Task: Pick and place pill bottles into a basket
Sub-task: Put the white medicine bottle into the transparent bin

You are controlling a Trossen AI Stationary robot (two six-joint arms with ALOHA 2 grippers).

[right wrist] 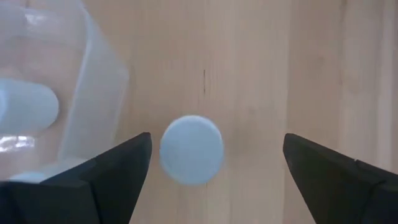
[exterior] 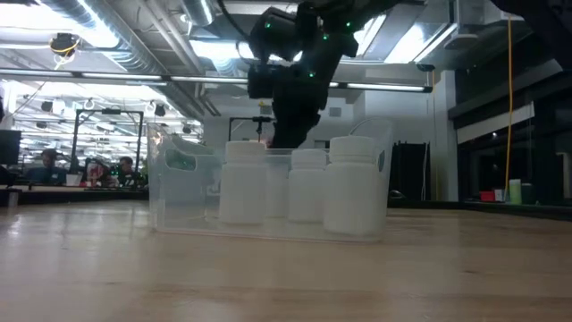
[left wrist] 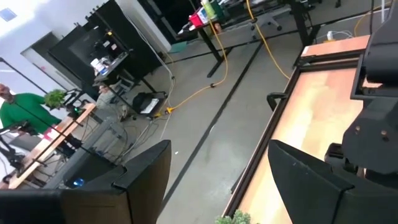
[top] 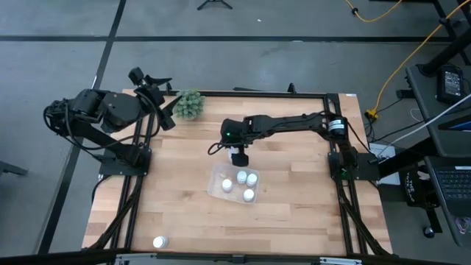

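The clear tray lies mid-table and holds several white pill bottles, standing upright; they also show in the low view. My right gripper hangs over the table just beyond the tray's far edge, open. In the right wrist view its fingers stand on either side of one white bottle, seen cap-up on the wood beside the tray's wall, without touching it. Another bottle stands near the front left edge. My left gripper waits open at the back left.
A green bushy plant sits at the table's far edge, next to my left gripper. The table's black frame rails run along both sides. Bare wood lies right and in front of the tray.
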